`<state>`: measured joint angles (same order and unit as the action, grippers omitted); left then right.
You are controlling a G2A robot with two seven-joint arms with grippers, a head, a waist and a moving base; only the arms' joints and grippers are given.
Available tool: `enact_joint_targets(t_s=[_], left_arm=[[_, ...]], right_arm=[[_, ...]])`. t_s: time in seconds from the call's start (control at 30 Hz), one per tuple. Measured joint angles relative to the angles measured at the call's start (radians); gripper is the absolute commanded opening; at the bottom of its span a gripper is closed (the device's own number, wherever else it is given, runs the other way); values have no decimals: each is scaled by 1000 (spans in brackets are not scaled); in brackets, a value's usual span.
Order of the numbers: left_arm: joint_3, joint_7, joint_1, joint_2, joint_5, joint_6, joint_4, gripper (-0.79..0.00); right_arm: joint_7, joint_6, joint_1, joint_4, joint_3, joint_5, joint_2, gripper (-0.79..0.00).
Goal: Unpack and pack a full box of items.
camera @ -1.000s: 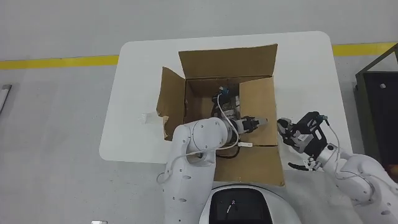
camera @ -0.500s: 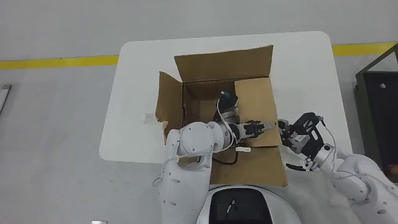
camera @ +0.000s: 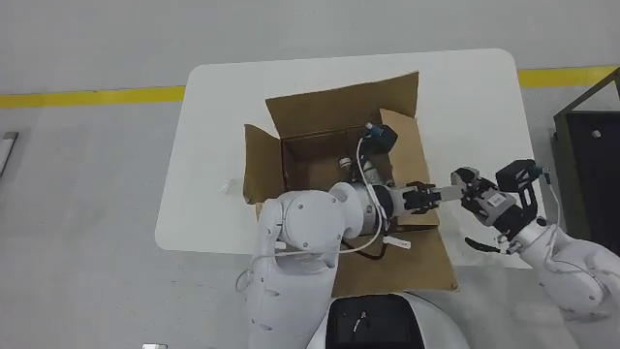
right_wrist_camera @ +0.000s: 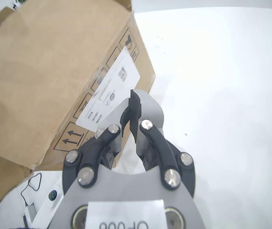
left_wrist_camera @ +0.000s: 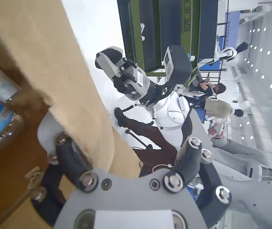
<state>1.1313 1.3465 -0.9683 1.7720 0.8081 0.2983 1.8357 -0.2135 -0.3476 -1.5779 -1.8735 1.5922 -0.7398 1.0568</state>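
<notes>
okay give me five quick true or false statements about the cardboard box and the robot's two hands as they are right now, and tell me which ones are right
1. The cardboard box stands on the table with its top flaps open. True.
2. The left hand is open and straddles a box flap. True.
3. The right hand is inside the cardboard box. False: it is outside, next to the box's side wall, over the table.
4. The right hand holds a bottle. False: it is shut on nothing.
5. A white label is stuck on the box's outer side. True.
</notes>
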Motion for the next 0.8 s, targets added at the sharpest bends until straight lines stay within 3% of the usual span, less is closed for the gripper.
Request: enact_joint_targets(t_s=[0.33, 0.53, 0.63, 0.7, 0.8], left_arm=[[-185, 20, 149, 10, 41, -39, -112, 0], [-278, 16, 209, 23, 16, -52, -196, 0], [-299, 6, 224, 26, 10, -49, -234, 0], [-303, 1, 230, 27, 4, -48, -253, 0], [-297, -2, 235, 25, -4, -41, -270, 0]], right_arm=[[-97, -19, -66, -79, 201, 228, -11, -394], [-151, -39, -89, -127, 292, 311, -16, -246], [-200, -71, -95, -139, 317, 357, -20, -289], [-225, -83, -93, -143, 324, 377, -21, -394], [-229, -85, -90, -146, 326, 398, -22, -409]])
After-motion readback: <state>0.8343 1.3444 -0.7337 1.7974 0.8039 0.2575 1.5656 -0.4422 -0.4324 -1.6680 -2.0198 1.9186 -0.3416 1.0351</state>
